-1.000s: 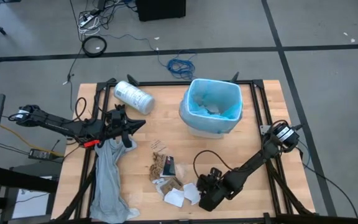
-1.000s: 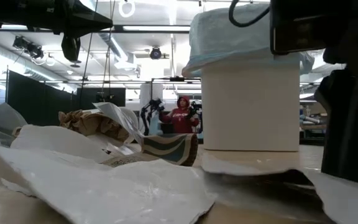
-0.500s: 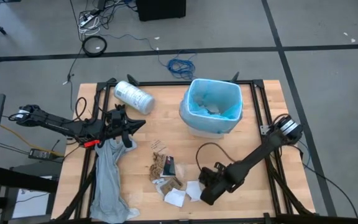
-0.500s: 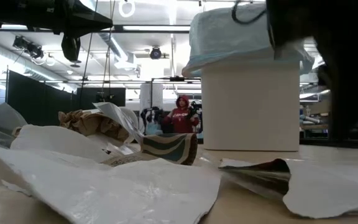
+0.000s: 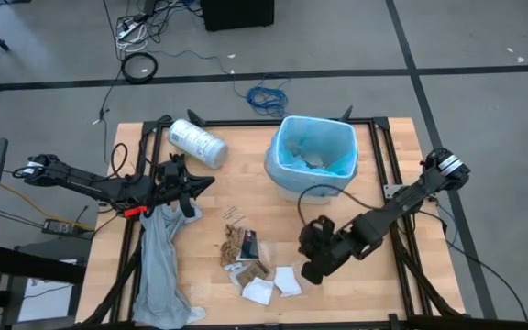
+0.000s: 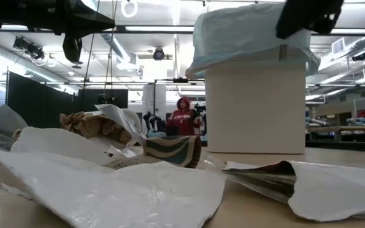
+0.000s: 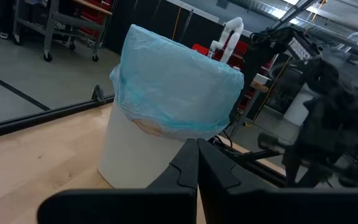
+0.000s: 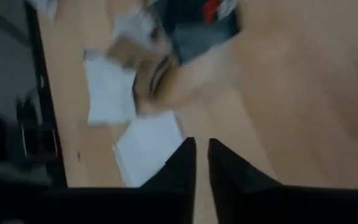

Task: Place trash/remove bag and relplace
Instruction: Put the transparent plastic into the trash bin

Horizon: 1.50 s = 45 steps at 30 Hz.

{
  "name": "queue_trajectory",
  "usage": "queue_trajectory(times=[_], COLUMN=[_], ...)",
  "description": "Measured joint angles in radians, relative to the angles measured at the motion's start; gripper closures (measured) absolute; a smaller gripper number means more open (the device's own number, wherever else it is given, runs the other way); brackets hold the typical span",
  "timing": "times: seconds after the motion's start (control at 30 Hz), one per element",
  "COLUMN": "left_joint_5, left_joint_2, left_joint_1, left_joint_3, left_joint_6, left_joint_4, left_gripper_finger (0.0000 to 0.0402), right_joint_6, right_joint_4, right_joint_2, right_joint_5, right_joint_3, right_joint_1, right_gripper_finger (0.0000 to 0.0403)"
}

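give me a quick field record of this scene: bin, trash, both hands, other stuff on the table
bin: white bin at the table's far side, lined with a light-blue bag, scraps already inside
trash: white papers and brown wrappers loose on the table, near the front edge
right hand: raised beside the papers, fingers nearly together, nothing between them
left hand: shut, waiting at the left, above the grey cloth
other: white printed roll lying near the far left corner

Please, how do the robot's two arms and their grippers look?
Both arms are dark, jointed, nearly black. The left arm carries a small red mark near its gripper. The right arm has a black cable looping over it; its gripper has two tapered dark fingers.
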Motion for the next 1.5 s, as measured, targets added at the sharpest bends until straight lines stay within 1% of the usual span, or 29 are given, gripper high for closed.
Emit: queue_trajectory(times=[0.1, 0.3, 0.4, 0.47, 0.57, 0.73, 0.87, 0.97, 1.13, 1.17, 1.2, 1.33, 1.43, 1.5], left_joint_5=[0.000, 0.000, 0.000, 0.000, 0.000, 0.000, 0.000, 0.000, 0.000, 0.000, 0.000, 0.000, 0.000, 0.000], left_joint_2=[0.000, 0.000, 0.000, 0.000, 0.000, 0.000, 0.000, 0.000, 0.000, 0.000, 0.000, 0.000, 0.000, 0.000], left_joint_1=[0.000, 0.000, 0.000, 0.000, 0.000, 0.000, 0.000, 0.000, 0.000, 0.000, 0.000, 0.000, 0.000, 0.000], left_joint_3=[0.000, 0.000, 0.000, 0.000, 0.000, 0.000, 0.000, 0.000, 0.000, 0.000, 0.000, 0.000, 0.000, 0.000], left_joint_6=[0.000, 0.000, 0.000, 0.000, 0.000, 0.000, 0.000, 0.000, 0.000, 0.000, 0.000, 0.000, 0.000, 0.000], left_joint_4=[0.001, 0.000, 0.000, 0.000, 0.000, 0.000, 0.000, 0.000, 0.000, 0.000, 0.000, 0.000, 0.000, 0.000], left_gripper_finger=[0.0394, 0.0394, 0.0394, 0.0394, 0.0394, 0.0394, 0.0394, 0.0394, 0.0394, 0.0394, 0.0394, 0.0394, 0.0394, 0.0394], right_joint_6=[-0.045, -0.061, -0.057, -0.062, -0.064, -0.004, 0.095, 0.135, 0.149, 0.149, 0.151, 0.187, 0.189, 0.181], right_joint_4=[0.012, 0.018, 0.038, 0.051, 0.078, 0.057, 0.011, -0.021, -0.035, -0.035, -0.037, -0.040, -0.034, -0.031], right_joint_2=[0.059, 0.171, 0.213, 0.242, 0.282, 0.337, 0.369, 0.371, 0.341, 0.335, 0.329, 0.312, 0.294, 0.278], right_joint_5=[-0.053, -0.058, -0.075, -0.092, -0.117, -0.124, -0.129, -0.135, -0.129, -0.130, -0.131, -0.140, -0.154, -0.154], right_joint_3=[0.000, 0.000, 0.000, 0.000, 0.000, 0.002, 0.010, 0.010, 0.004, 0.002, 0.001, -0.002, -0.002, -0.002], right_joint_1=[0.000, -0.001, -0.002, 0.007, 0.032, 0.065, 0.067, 0.066, 0.063, 0.063, 0.063, 0.063, 0.063, 0.063], right_gripper_finger=[0.0322, 0.0205, 0.0157, 0.0138, 0.0131, 0.0149, 0.0187, 0.0240, 0.0373, 0.0387, 0.0391, 0.0383, 0.0398, 0.0399])
